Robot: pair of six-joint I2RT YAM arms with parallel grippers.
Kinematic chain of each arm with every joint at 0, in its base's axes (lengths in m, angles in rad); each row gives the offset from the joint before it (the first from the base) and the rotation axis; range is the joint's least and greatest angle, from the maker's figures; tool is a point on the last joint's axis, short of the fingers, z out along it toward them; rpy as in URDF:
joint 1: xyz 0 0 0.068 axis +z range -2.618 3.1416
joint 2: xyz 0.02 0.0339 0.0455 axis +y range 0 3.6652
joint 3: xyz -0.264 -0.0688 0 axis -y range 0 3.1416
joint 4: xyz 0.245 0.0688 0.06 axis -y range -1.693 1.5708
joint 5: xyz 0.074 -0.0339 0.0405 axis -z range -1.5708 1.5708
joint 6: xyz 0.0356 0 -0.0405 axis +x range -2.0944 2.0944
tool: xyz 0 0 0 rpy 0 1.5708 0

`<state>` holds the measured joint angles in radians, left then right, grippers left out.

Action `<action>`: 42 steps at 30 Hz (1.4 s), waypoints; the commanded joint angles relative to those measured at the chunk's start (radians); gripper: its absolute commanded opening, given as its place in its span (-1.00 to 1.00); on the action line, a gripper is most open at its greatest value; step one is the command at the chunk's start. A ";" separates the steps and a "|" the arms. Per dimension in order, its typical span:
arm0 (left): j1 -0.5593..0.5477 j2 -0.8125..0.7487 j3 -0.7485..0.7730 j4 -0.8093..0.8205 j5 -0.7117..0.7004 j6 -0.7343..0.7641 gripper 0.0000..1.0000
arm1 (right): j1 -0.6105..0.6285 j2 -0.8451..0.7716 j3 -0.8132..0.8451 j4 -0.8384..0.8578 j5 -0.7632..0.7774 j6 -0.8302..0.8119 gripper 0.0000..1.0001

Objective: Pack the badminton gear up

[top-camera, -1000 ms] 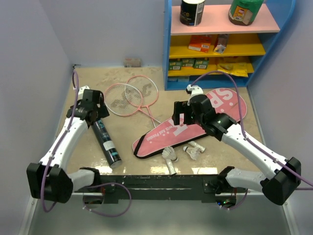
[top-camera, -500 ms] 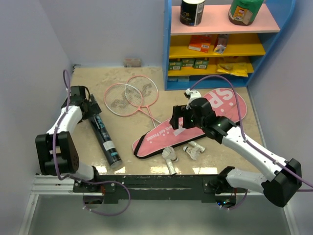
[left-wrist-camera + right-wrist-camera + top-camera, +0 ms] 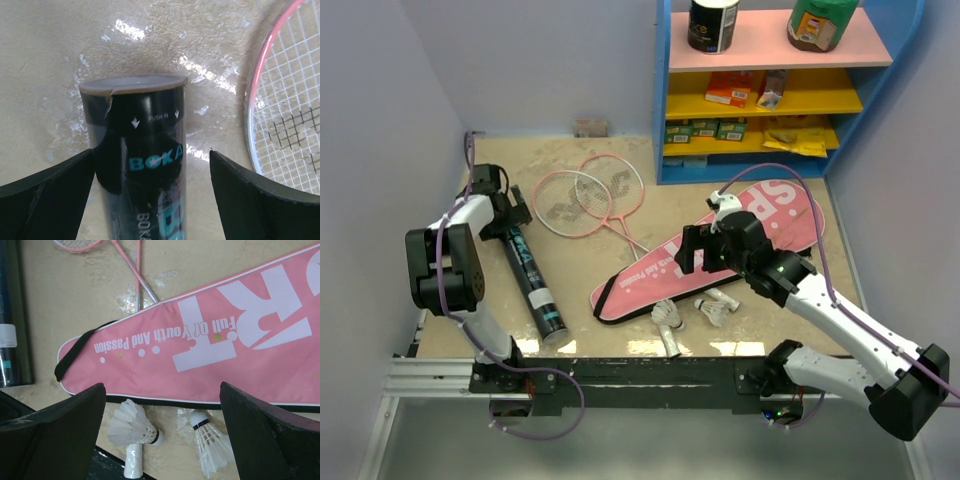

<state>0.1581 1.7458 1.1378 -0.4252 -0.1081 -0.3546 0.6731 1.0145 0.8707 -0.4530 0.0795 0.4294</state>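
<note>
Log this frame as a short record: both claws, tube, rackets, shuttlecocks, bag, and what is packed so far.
left claw: open, straddling the capped end of the tube
right claw: open, empty, over the bag
tube: lying flat, not lifted
rackets: two, heads overlapping, outside the bag
shuttlecocks: loose beside the bag's near edge
bag: flat, lettering up
packed: nothing visibly yet

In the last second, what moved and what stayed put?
The left arm folded toward the left wall; the left gripper, open, straddles the black tube at its far end. The right gripper, open, drifted slightly nearer over the pink bag. Unmoved: rackets, shuttlecocks, tube.
</note>
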 commanded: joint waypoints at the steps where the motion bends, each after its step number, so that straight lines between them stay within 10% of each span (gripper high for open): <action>1: 0.011 0.057 0.057 0.017 -0.004 0.009 0.94 | -0.001 -0.036 -0.025 -0.010 0.011 -0.001 0.98; 7: 0.009 0.106 0.063 0.025 -0.021 0.031 0.80 | -0.001 -0.037 -0.039 -0.003 -0.007 0.017 0.98; 14: 0.006 0.090 0.019 0.065 0.028 0.046 -0.21 | -0.001 -0.031 -0.033 0.002 -0.010 0.032 0.98; 22: -0.150 -0.046 0.075 0.010 -0.030 0.108 -0.73 | 0.000 -0.017 -0.001 0.000 -0.027 0.034 0.98; 34: -0.313 -0.178 0.315 -0.030 0.266 0.267 -0.91 | -0.001 -0.065 0.169 -0.133 0.052 -0.014 0.98; 42: -0.635 -0.268 0.306 -0.031 0.269 0.446 -0.90 | -0.001 -0.160 0.296 -0.217 -0.047 -0.060 0.98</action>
<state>-0.3050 1.5806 1.4452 -0.4507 0.0994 -0.0326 0.6731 0.9009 1.0489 -0.6144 0.0933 0.4183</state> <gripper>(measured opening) 0.710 0.986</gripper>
